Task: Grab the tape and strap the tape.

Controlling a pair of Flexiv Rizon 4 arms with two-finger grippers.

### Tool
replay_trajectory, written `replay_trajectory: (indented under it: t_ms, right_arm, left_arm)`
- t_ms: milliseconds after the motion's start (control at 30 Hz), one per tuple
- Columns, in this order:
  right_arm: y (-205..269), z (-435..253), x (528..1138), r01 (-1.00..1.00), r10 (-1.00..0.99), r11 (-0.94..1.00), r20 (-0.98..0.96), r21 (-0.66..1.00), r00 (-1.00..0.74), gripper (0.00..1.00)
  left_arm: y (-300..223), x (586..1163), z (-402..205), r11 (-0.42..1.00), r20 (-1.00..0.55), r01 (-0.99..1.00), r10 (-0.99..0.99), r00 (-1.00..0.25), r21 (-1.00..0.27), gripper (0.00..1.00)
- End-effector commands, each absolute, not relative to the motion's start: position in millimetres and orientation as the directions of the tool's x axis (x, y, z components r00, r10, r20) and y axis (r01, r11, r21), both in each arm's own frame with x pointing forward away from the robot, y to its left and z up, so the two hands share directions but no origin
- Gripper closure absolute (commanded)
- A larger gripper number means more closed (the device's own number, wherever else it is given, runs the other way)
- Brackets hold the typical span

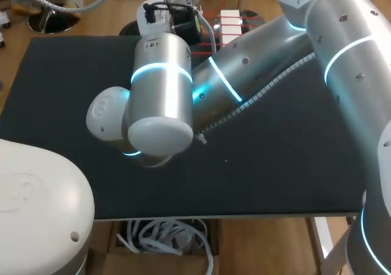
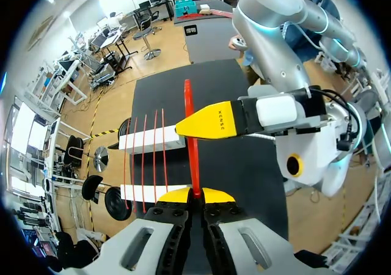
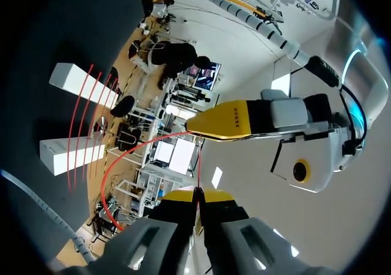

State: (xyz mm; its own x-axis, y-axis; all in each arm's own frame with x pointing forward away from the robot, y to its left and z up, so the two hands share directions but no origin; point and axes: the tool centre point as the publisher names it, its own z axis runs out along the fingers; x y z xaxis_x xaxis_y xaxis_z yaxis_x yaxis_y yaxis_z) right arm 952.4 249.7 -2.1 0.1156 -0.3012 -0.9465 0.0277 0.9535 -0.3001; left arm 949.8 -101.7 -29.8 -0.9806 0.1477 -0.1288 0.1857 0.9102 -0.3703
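A strip of red tape [image 2: 194, 165] runs up from between the yellow tips of my left gripper [image 2: 195, 195], which is shut on it. A yellow finger [image 2: 214, 121] of my right gripper meets the same strip higher up. In the right wrist view my right gripper [image 3: 197, 194] is shut on a thin red tape [image 3: 131, 150] that arcs away to one side. The left gripper's yellow finger [image 3: 232, 121] is just ahead of it. Two white blocks [image 2: 149, 139] [image 2: 143, 191] lie on the black table with several red strips stretched across them. In the head view the blocks [image 1: 231, 25] sit at the table's far edge.
The black table [image 1: 275, 165] fills the head view. My silver right arm folds over its middle, and the arm's gripper end shows at the far edge. A cable conduit [image 1: 256, 98] runs along the right arm. The white base of my left arm [image 1: 36, 208] stands at the near left corner.
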Motion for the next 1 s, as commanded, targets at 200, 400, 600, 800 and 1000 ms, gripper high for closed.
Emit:
replay_trajectory:
  t_ms: [200,400,600,800,1000]
  right_arm:
    - [254,-3,949,0.009,-0.306,0.952,-0.946,-0.306,0.112,1.00]
    - [257,-4,948,0.002,-0.306,0.952,-0.945,-0.308,0.113,1.00]
    - [262,-5,948,-0.007,-0.306,0.951,-0.945,-0.309,0.116,1.00]
    - [265,-6,948,-0.016,-0.307,0.950,-0.944,-0.311,0.119,1.00]
    - [268,-7,948,-0.022,-0.308,0.950,-0.944,-0.312,0.117,1.00]
  left_arm:
    - [-102,950,-29,0.912,-0.127,0.185,0.148,-0.981,-0.367,1.00]
    - [-102,950,-29,0.912,-0.127,0.185,0.148,-0.981,-0.367,1.00]
    - [-102,950,-29,0.912,-0.127,0.185,0.148,-0.981,-0.367,1.00]
    - [-102,950,-29,0.912,-0.127,0.185,0.148,-0.981,-0.367,1.00]
    - [-102,950,-29,0.912,-0.127,0.185,0.148,-0.981,-0.367,1.00]
